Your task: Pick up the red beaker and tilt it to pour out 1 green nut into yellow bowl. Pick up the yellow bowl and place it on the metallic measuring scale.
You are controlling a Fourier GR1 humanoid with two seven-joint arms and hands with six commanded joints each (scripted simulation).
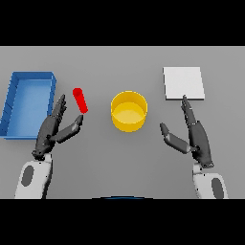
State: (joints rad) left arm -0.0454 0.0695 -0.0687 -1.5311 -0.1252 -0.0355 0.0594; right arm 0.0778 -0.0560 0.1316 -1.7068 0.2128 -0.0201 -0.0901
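With fingers straight and empty, the left hand [53,128] reaches toward the red beaker [80,100] left of centre, apparently to grasp it for pouring into the yellow bowl [129,111] mid-desk, while the right hand [194,136], likewise open, waits below the metallic measuring scale [183,83] at upper right.

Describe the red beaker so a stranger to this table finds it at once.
Start at the big blue tray on the table's left side. Between it and the yellow bowl in the middle lies the red beaker, just off the fingertips of the open left hand. It is the only red thing here, a slim upright tube.
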